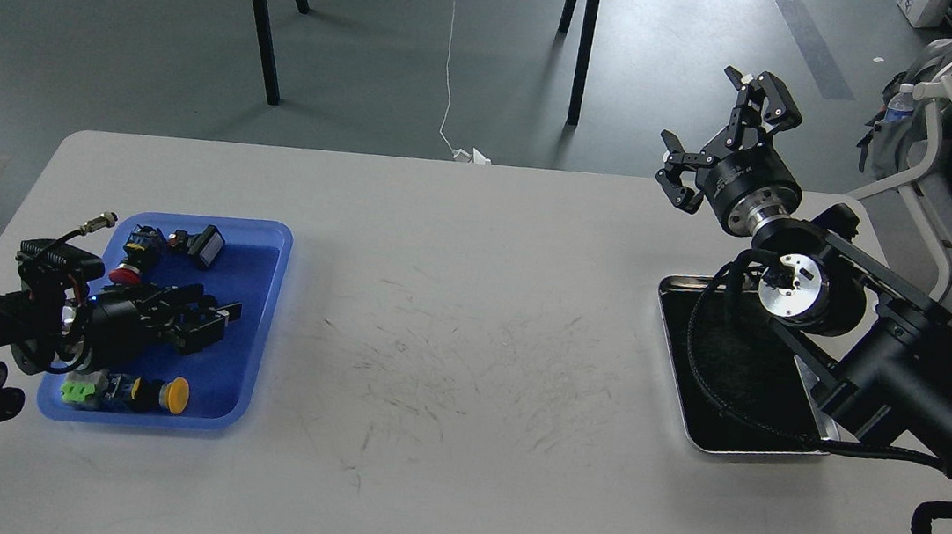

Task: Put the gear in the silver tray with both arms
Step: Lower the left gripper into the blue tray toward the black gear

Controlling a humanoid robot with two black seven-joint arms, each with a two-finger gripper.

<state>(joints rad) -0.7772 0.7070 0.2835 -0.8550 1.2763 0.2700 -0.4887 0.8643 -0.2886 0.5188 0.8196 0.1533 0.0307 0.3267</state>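
Note:
The silver tray (pixel 753 453), with a dark inner surface, lies at the right of the white table, and my right arm covers its far right part. My right gripper (pixel 720 133) is raised above and behind the tray, wide open and empty. My left gripper (pixel 210 316) reaches low over the blue plastic tray (pixel 271 237) among its parts. It is dark, and I cannot tell whether it is open, shut or holding something. I cannot pick out a gear among the small parts.
The blue tray holds several small parts, among them a red button (pixel 124 272), a yellow button (pixel 176 394), a green piece (pixel 76 391) and a black switch (pixel 208 244). A chair and a seated person are past the table's right edge.

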